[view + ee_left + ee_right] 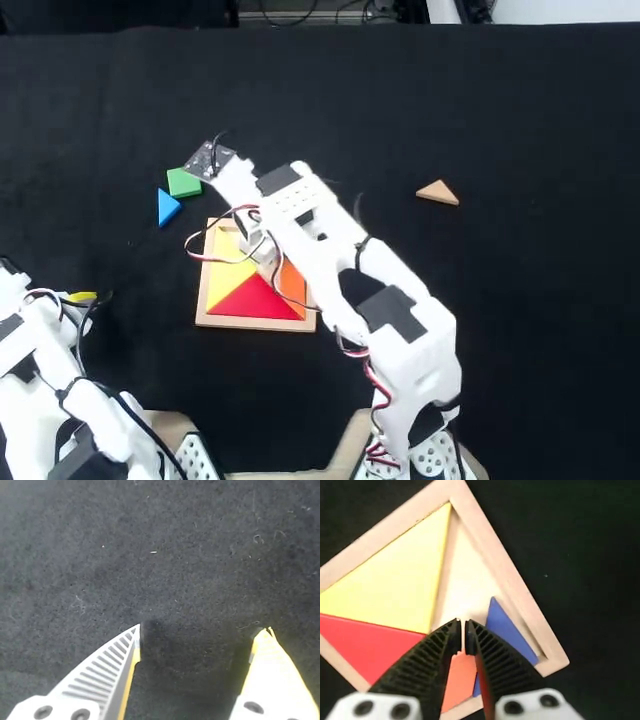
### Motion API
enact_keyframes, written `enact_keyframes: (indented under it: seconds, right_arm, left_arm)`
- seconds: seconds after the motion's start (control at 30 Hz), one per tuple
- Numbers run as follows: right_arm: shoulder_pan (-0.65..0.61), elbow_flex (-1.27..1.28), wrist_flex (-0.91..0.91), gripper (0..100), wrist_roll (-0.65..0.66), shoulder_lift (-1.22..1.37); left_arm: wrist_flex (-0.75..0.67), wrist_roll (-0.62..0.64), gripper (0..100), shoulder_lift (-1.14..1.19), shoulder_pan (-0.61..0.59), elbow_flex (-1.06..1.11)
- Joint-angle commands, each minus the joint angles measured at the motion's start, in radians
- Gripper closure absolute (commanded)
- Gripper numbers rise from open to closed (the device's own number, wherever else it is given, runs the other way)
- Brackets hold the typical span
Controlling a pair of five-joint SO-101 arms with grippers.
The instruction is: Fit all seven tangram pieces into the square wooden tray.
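The square wooden tray (204,296) lies on the black cloth under my right arm. It holds a yellow triangle (395,585), a red triangle (365,645), an orange piece (460,680) and a blue piece (507,627) against the rim. Bare wood (462,575) shows between them. My right gripper (461,625) hangs shut just above the tray's middle, over the orange piece's tip, holding nothing that I can see. A green piece (183,182) and a blue triangle (167,206) lie beyond the tray's far left corner. A tan triangle (437,192) lies far right. My left gripper (202,632) is open over bare cloth.
The left arm (45,380) sits at the near left edge, its yellow fingertip (82,297) well left of the tray. The right arm's body (380,320) covers the tray's right side in the high view. Black cloth covers the table all around.
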Motion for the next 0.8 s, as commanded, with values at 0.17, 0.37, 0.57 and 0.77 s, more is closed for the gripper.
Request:
enact_keyframes:
  seconds: [0.17, 0.37, 0.57, 0.77]
  right_arm:
    - [0.052, -0.067, -0.012, 98.8, 0.011, 0.019]
    - [0.081, -0.065, -0.005, 98.8, 0.011, 0.015]
    - [0.003, -0.067, -0.003, 98.8, 0.011, 0.015]
    - [-0.061, -0.064, -0.012, 98.8, 0.011, 0.021]
  left_arm:
    - [-0.009, 0.002, 66, -0.012, 0.008, -0.004]
    - [-0.009, 0.002, 66, -0.012, 0.010, -0.004]
    - [-0.009, 0.002, 66, -0.012, 0.010, -0.004]
    - [-0.009, 0.002, 66, -0.012, 0.008, -0.004]
